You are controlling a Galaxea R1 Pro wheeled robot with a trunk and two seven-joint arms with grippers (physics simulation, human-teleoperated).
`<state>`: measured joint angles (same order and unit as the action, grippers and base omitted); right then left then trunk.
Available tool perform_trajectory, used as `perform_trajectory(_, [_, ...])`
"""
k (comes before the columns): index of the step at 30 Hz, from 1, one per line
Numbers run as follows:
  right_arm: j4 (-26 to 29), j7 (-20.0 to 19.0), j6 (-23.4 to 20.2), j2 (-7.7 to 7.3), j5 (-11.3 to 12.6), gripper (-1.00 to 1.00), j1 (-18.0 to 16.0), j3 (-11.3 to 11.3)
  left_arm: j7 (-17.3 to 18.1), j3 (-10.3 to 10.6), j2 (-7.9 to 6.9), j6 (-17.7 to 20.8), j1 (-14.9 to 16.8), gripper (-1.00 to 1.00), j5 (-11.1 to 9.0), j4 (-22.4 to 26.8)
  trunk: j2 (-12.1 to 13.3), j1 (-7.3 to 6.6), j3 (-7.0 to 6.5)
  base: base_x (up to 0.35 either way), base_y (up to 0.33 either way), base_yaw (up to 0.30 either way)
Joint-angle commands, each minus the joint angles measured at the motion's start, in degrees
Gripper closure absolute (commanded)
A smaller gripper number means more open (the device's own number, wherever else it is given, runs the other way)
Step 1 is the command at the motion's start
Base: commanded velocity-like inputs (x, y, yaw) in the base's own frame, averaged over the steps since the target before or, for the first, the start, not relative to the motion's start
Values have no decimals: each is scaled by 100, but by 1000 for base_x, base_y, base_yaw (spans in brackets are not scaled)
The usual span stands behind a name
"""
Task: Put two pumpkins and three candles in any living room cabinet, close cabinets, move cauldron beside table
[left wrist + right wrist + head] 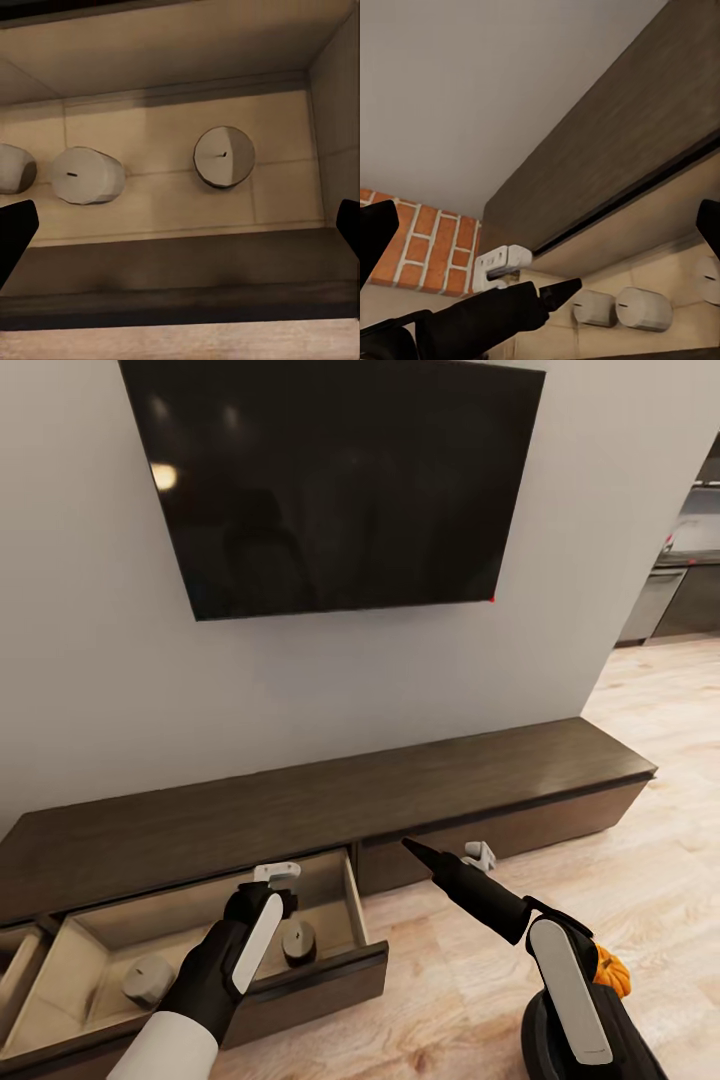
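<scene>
The long dark cabinet (400, 790) runs along the wall with one drawer (300, 985) pulled out. Three pale candles lie inside it: two upright (224, 156), one at the frame edge (15, 169). My left gripper (275, 885) hangs open over that drawer (180, 225), holding nothing. My right gripper (450, 870) is open and empty, low before the closed drawer front, pointing toward the open drawer (540, 225). One orange pumpkin (612, 970) peeks out behind my right arm, beside a round black body (530, 1035), apparently the cauldron, mostly hidden.
A big dark TV (340, 480) hangs on the wall above the cabinet. A second drawer (12, 960) at the far left also stands ajar. Wooden floor (650, 840) opens to the right toward grey kitchen units (660, 600). A brick wall (427, 247) lies beyond the cabinet's end.
</scene>
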<state>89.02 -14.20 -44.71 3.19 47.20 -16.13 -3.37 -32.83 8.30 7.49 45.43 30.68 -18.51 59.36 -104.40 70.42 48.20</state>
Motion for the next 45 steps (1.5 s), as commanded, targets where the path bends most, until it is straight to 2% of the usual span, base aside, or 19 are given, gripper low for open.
perform_trajectory(1, [1,-26,-38,6,-20,-100,-4,-16,-57,8,-5,10,4,-100,-61,5,39,-23,-14,-38,19,0])
perform_trajectory(3, [1,203,-38,6,-28,-100,-4,61,-57,4,-9,10,4,-100,-57,5,120,-67,-49,-173,131,0])
perform_trajectory(5, [17,713,-38,15,16,-100,-4,216,-57,-2,-11,10,6,-100,-62,5,200,-111,-85,-154,120,31])
perform_trajectory(8, [11,778,13,15,46,-100,-4,262,-56,-3,-11,10,8,-100,-65,5,320,-177,-139,-30,23,202])
perform_trajectory(11, [10,785,77,15,44,-100,-4,286,-49,-18,-15,10,8,-100,-65,11,440,-243,-193,-1,1,284])
perform_trajectory(14, [9,787,84,15,42,-100,-4,321,-48,-201,-12,13,7,-100,-70,13,561,-309,-247,-38,0,286])
perform_trajectory(17, [7,787,85,15,38,-100,-4,327,-48,-263,-5,23,8,-100,-70,14,681,-375,-301,-47,0,286])
perform_trajectory(32, [8,787,88,15,34,-100,-4,331,-48,-286,7,27,8,-100,-65,14,1283,-704,-569,-3,0,282])
perform_trajectory(45, [10,787,232,12,34,-100,-4,346,-48,-286,3,27,8,-100,-65,31,1804,-990,-824,-71,0,-43])
